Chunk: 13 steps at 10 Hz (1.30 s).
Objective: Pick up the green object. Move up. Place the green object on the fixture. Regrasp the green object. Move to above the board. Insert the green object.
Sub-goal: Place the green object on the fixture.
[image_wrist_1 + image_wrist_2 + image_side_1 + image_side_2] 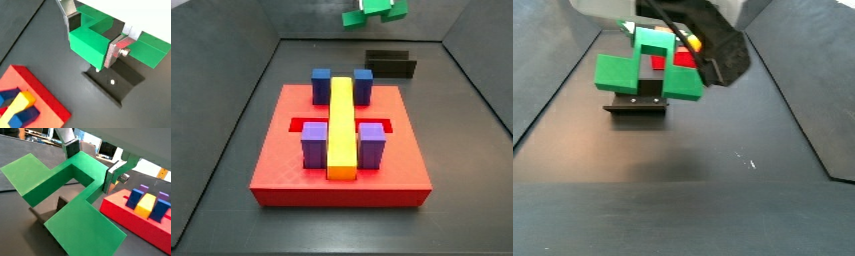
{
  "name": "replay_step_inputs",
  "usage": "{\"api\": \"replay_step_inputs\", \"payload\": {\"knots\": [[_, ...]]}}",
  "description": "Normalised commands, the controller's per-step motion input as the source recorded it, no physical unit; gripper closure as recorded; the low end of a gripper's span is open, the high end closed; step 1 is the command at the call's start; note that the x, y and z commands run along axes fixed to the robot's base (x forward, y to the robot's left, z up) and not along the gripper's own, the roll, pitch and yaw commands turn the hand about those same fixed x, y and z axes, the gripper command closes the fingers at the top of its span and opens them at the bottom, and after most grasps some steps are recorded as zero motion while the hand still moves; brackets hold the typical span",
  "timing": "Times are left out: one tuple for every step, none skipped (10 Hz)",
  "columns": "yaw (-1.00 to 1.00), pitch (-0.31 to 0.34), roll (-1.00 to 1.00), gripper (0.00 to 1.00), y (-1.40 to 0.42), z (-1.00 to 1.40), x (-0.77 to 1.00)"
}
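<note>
We have the green object (90,44) clamped in the end effector (93,41): in both wrist views the silver fingers (121,49) press on either side of its raised centre block, and the two lower side arms stick out sideways past the fingers. The piece is carried in the air, well clear of the floor.

What matters for the coming move is how the piece sits relative to the fixture (636,104). In a side view the green object (645,68) hangs high above the floor, well clear of the bracket. Its long axis runs across the floor, roughly parallel to the far edge, so the two side arms show past the bracket on either side. In the opposite side view the green object (374,10) shows at the very top of the picture, with the fixture (392,65) lower in frame, near the far edge of the floor.

The board (341,150) lies well apart from both, toward the near edge, so it plays no part yet.

We judge the placing step is in hand: the remaining travel should be sideways as well as down, bringing the centre block over the bracket.
</note>
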Motion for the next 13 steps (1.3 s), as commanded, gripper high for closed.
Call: {"api": "replay_step_inputs", "payload": {"knots": [[-0.06, 0.000, -0.20, 1.00, -0.37, 0.00, 0.39], [-0.14, 0.000, -0.19, 1.00, -0.39, -0.01, 0.40], [-0.19, 0.000, -0.19, 1.00, -0.39, -0.03, 0.39], [-0.29, 0.000, -0.33, 1.00, -0.38, -0.01, 0.43], [-0.39, 0.000, -0.57, 1.00, -0.26, 0.00, 0.43], [-0.45, 0.000, -0.67, 1.00, -0.12, 0.00, 0.43], [-0.43, 0.000, -0.67, 1.00, -0.10, 0.00, 0.48], [-0.39, 0.000, -0.63, 1.00, -0.10, -0.01, 0.48], [-0.18, 0.000, -0.26, 1.00, -0.07, -0.06, 0.31], [0.00, 0.060, 0.00, 1.00, -0.09, -0.18, 0.34], [0.00, 0.097, 0.00, 1.00, -0.09, -0.25, 0.41], [0.20, 0.214, 0.05, 1.00, -0.03, -0.29, 0.41], [0.33, 0.146, 0.13, 1.00, 0.00, -0.22, 0.29]]}}
